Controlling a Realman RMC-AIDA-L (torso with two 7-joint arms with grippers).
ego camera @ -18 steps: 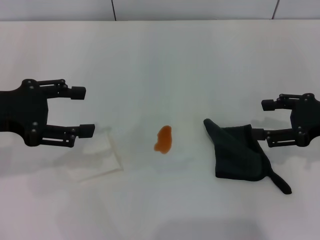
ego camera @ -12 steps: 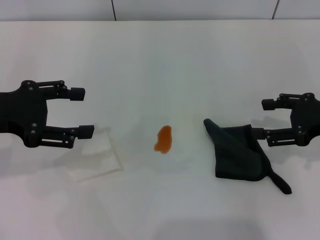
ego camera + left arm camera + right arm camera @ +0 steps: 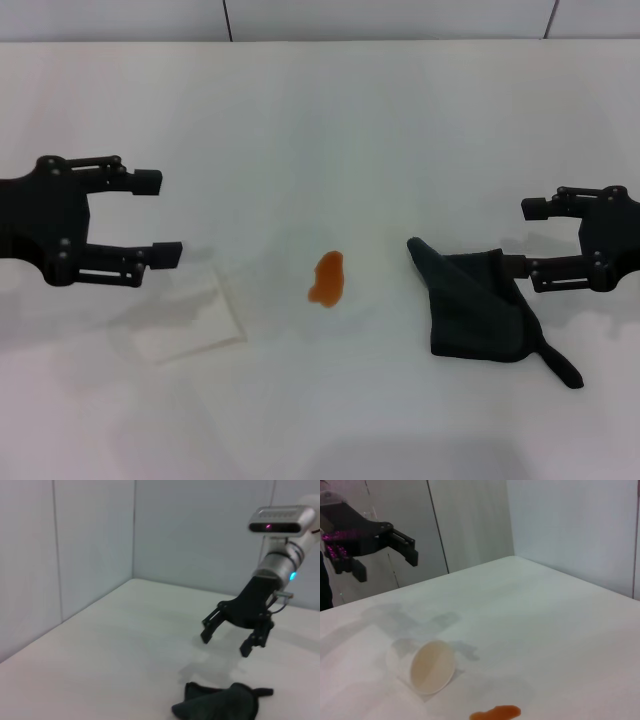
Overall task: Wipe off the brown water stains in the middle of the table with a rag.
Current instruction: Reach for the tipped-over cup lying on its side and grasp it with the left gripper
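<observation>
A white table (image 3: 320,120) runs back to pale wall panels. The right gripper (image 3: 527,238) hovers wide open and empty over the rag's (image 3: 478,306) right edge. The stain (image 3: 327,279) lies mid-table, left of the rag. Farther left, an empty cup (image 3: 422,666) lies tipped on its side near the left gripper (image 3: 156,217), which is also spread and empty.

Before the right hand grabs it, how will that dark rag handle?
The rag lies crumpled with a trailing strip, so it is probably floppy and light. On the smooth table it may slide. The right hand, beside it, should pinch a fold.
</observation>
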